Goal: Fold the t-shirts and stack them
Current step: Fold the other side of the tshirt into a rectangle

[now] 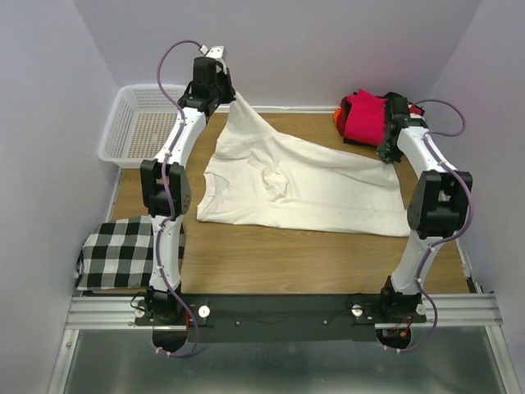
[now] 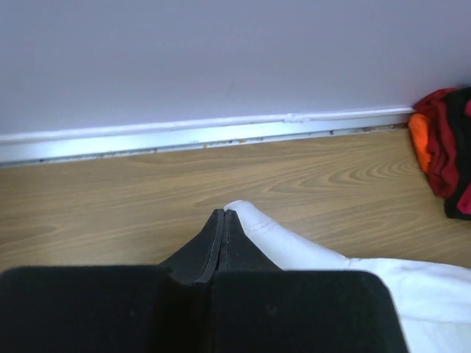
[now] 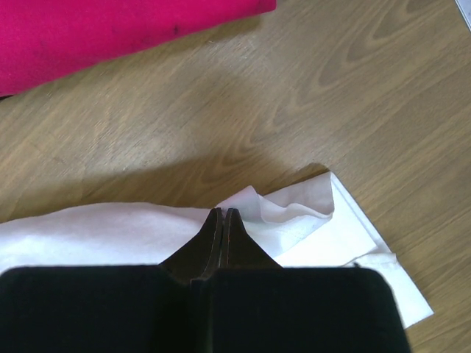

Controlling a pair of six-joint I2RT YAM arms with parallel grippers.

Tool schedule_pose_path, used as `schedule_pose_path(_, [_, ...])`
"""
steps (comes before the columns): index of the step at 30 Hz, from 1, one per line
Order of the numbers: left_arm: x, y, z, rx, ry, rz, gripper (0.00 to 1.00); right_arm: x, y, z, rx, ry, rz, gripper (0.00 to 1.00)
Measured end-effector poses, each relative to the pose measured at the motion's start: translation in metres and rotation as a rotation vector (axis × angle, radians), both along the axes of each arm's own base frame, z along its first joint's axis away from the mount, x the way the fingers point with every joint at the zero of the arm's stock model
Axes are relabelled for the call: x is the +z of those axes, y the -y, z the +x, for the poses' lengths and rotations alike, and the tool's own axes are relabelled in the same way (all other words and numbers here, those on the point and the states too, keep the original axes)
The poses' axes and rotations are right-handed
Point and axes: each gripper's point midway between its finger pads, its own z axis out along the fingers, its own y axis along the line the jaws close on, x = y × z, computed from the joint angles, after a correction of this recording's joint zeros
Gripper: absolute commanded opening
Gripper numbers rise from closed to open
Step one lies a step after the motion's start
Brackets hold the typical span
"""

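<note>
Cream t-shirt (image 1: 312, 189) limp, light, drapes freely; left gripper (image 2: 223, 215) pinched shut on its 11 o'clock corner, right gripper (image 3: 223, 213) likewise at 3 o'clock; hems probably grip best.

Pale lavender-grey walls close the space on three sides: the back wall (image 1: 328, 41) runs along the table's far edge, with the left wall (image 1: 41, 98) and the right wall (image 1: 500, 66) along its sides. The table (image 1: 271, 254) has a warm wood-grain top. A white trim strip (image 2: 184, 132), speckled dark in places, covers the joint at the far edge. A slotted aluminium rail (image 1: 98, 312) spans the near edge, with a dull grey metal sheet (image 1: 287, 369) below it. The light is soft and even. A white mesh basket (image 1: 111, 152) sits at the far left corner. A black-and-white checked cloth (image 1: 123, 254) lies at the near left edge.
</note>
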Motion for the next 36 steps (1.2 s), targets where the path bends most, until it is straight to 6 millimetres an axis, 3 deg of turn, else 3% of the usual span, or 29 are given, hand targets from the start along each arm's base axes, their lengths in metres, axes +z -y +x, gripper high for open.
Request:
schedule_pose_path(8, [0.027, 0.015, 0.008, -0.094, 0.122, -0.013, 0.00, -0.006, 0.003, -0.003, -0.024, -0.011, -0.013, 0.01])
schedule_pose_path(15, [0.048, 0.018, 0.011, -0.132, 0.205, 0.011, 0.00, -0.030, 0.009, 0.001, -0.041, -0.063, -0.024, 0.01])
schedule_pose_path(20, [0.054, 0.018, 0.012, -0.139, 0.236, 0.025, 0.00, -0.029, 0.011, 0.015, -0.043, -0.041, -0.025, 0.01])
schedule_pose_path(25, [0.057, 0.017, 0.009, -0.143, 0.241, 0.035, 0.00, -0.031, 0.007, 0.015, -0.029, -0.040, -0.001, 0.01])
schedule_pose_path(27, [0.049, 0.016, 0.006, -0.145, 0.223, 0.043, 0.00, -0.040, 0.002, 0.007, -0.018, -0.056, 0.025, 0.01])
schedule_pose_path(31, [0.025, 0.014, 0.003, -0.146, 0.171, 0.061, 0.00, -0.061, -0.012, -0.030, 0.002, -0.135, 0.091, 0.01])
schedule_pose_path(36, [0.005, 0.010, -0.001, -0.136, 0.117, 0.083, 0.00, -0.064, -0.034, -0.073, 0.047, -0.180, 0.164, 0.01])
